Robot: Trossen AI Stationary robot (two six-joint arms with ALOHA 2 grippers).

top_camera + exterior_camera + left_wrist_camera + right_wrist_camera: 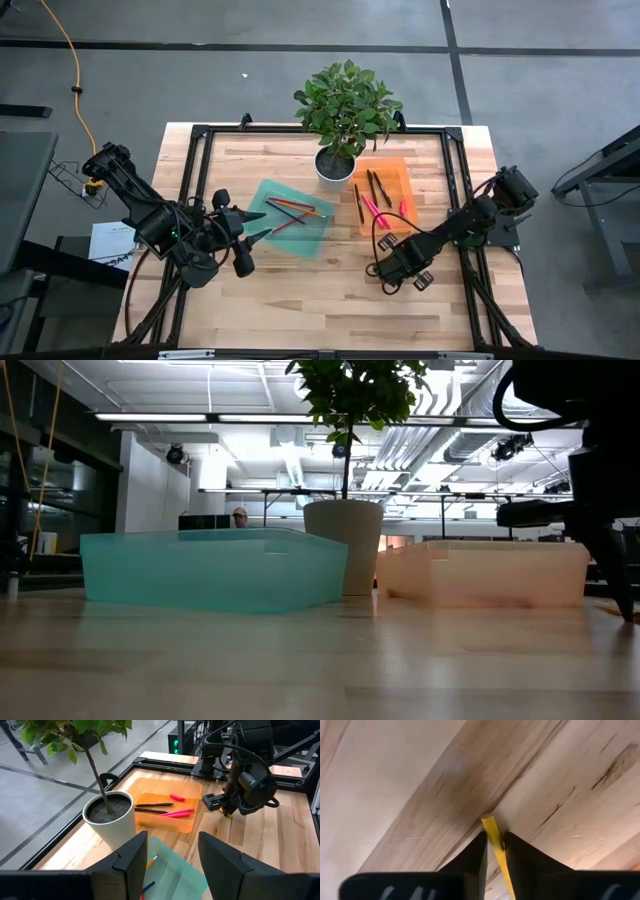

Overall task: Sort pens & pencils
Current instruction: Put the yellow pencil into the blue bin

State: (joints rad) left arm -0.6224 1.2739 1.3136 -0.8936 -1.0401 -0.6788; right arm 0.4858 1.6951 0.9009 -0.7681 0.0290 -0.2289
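High view: right gripper [385,268] is down on the bare wood, just on the near side of the orange tray [400,172]; from up here I can't see what's btwn its fingers. The pens [376,195] lie in that tray, beyond the gripper: dark ones w/ long axes running roughly away from the gripper toward the plant pot [335,165], pink ones slanted across them. The pencils [293,207] lie in the teal tray [265,230], off to the gripper's left, long axes mostly across the table w/ a slight slant. Left gripper [262,226] hangs at the teal tray's near-left edge, fingers part open, nothing in them.

Low view: teal tray, pot and orange tray stand in a row; a dark arm comes down at the far right edge. A person shows far back in the room.

Left wrist view: its own two fingers [130,855] stand partway apart over the teal tray's corner, a pencil tip showing btwn them. Past the pot, two dark pens and pink ones lie in the orange tray, mostly parallel to its long side. The right arm stands beside that tray, a bit of yellow at its tip.

Right wrist view: right gripper's fingers [475,855] are closing around a yellow pencil [492,832]. Its long axis runs straight out ahead btwn the fingers, blunt end pointing fwd, lying on or just above the wood.
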